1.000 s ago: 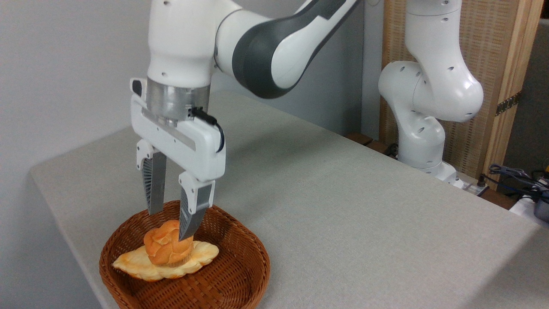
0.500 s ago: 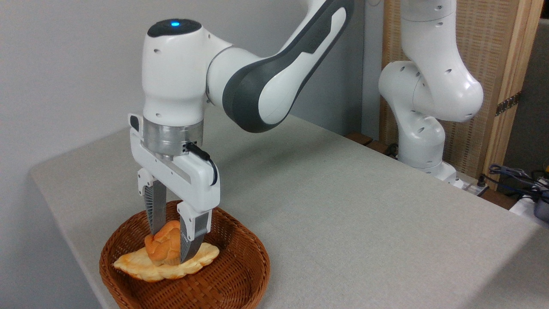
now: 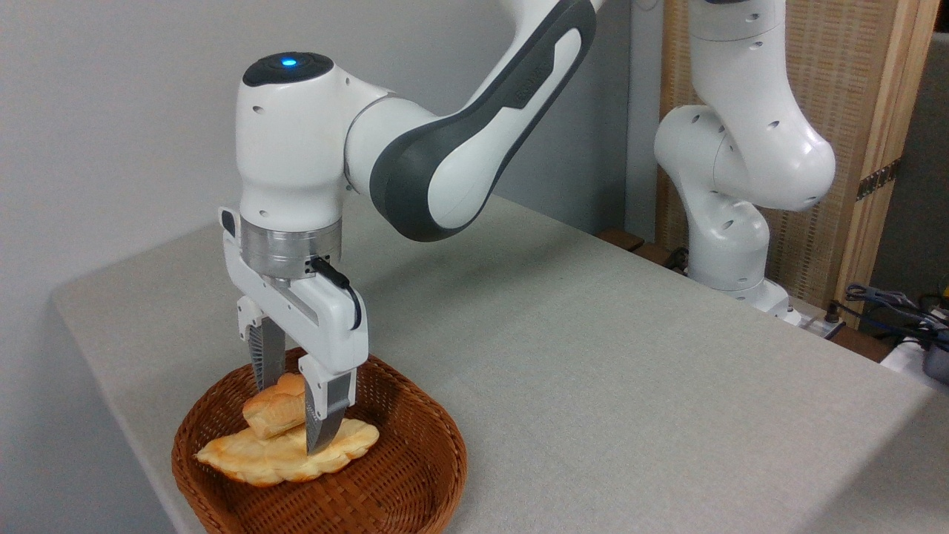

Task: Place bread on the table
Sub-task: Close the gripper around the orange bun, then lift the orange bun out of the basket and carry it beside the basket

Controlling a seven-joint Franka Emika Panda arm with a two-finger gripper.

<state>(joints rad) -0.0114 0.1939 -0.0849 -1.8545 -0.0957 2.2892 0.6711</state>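
Bun: small, golden-orange, glossy, with a cracked, lobed top, now looking tilted between the fingers. Sits inside the basket, on top of the loaf, not on the table.

Hand pointing straight down into the basket, fingers open on both sides of the bun; near finger crossing in front of the bun with its tip down at the loaf, far finger partly hidden behind the bun. Whether the bun is lifted clear of the loaf: it is not.

Loaf: longer, paler, braided, lying flat across the basket floor, below the bun.

Basket: brown woven wicker, round, standing at the near left corner of the table, its lower rim cut off by the picture edge.

Table: light grey-beige, fabric-like, with rounded corners, stretching away right of the basket.

Count: one bun, one loaf, one basket, one table, one arm rising from its base at the far right edge of the table, well apart from the basket. Cables beyond the table's right edge.
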